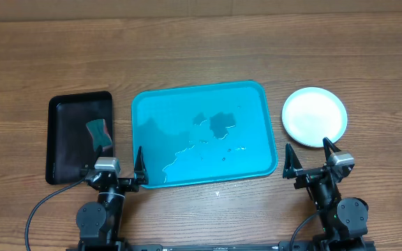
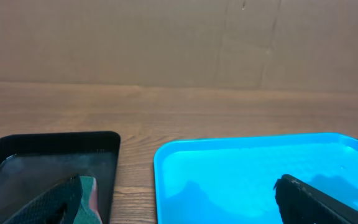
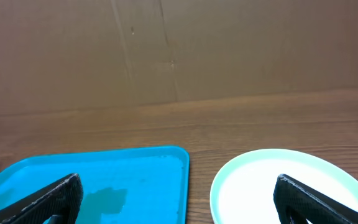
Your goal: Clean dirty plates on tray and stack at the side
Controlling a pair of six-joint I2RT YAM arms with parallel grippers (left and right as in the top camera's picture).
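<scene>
The tray [image 1: 251,97] is the biggest thing here: turquoise, bare of plates, its floor filmed with water in patches. It looks like stiff plastic and would likely be slippery at the raised rim. Left of the tray lies a narrower black tray [image 1: 65,143] holding a green-and-red sponge [image 1: 100,132], soft and probably sodden. Right of the tray, near its far corner, the plates [image 1: 315,117] sit on the table [image 1: 201,49]. From above they read as one clean white disc, and I cannot tell how many are stacked. They seem rigid, light and shallow, so a pinch across the low rim is probably the best hold, though a wet surface could slip. By the tray's near corners, the left gripper [image 2: 178,183] and right gripper [image 3: 178,180] both stand with jaws spread wide, holding nothing.
</scene>
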